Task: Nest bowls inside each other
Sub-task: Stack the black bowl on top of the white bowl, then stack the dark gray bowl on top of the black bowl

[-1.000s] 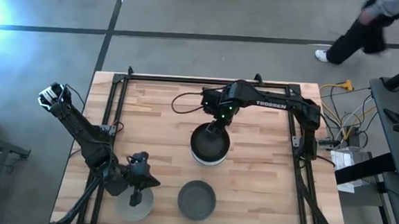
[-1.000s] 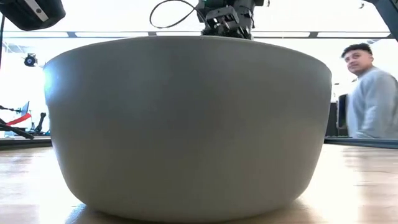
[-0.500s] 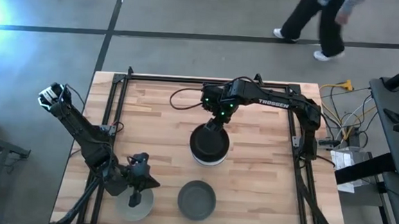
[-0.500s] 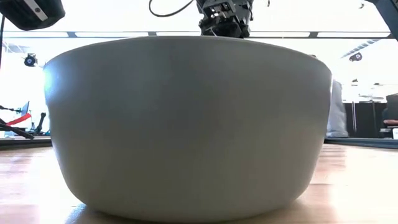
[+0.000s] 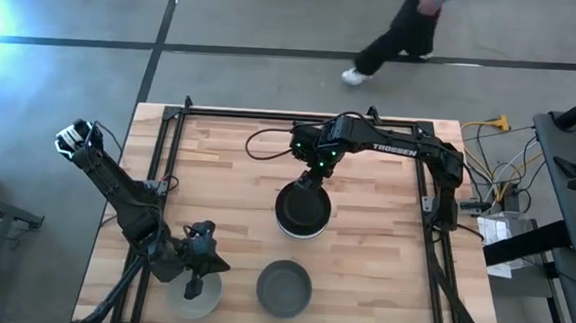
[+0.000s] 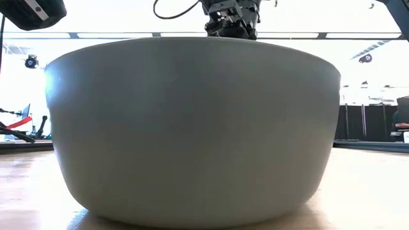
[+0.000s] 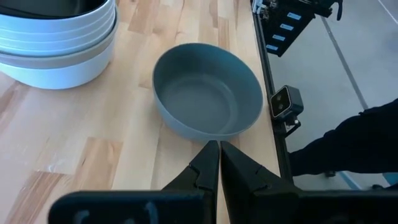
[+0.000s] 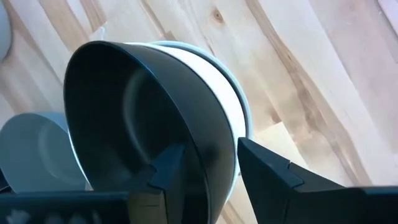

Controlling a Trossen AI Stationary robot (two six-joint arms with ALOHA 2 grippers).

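Observation:
A stack of bowls stands at the table's middle: white bowls with a black bowl on top. My right gripper is open above the stack's far side. One finger is inside the black bowl's rim and one outside, and neither touches it. A grey bowl rests on its base near the front edge and fills the low view. A pale bowl sits to the left of it. My left gripper hangs shut above the pale bowl, facing the grey bowl.
Black frame rails run along the table's left, far and right sides. Bare wood lies right of the stack and of the grey bowl. A person walks on the floor beyond the far edge. Cables and equipment lie off the right side.
The person beyond the far edge has walked toward the left and has left the low view. The bowls stand where they were.

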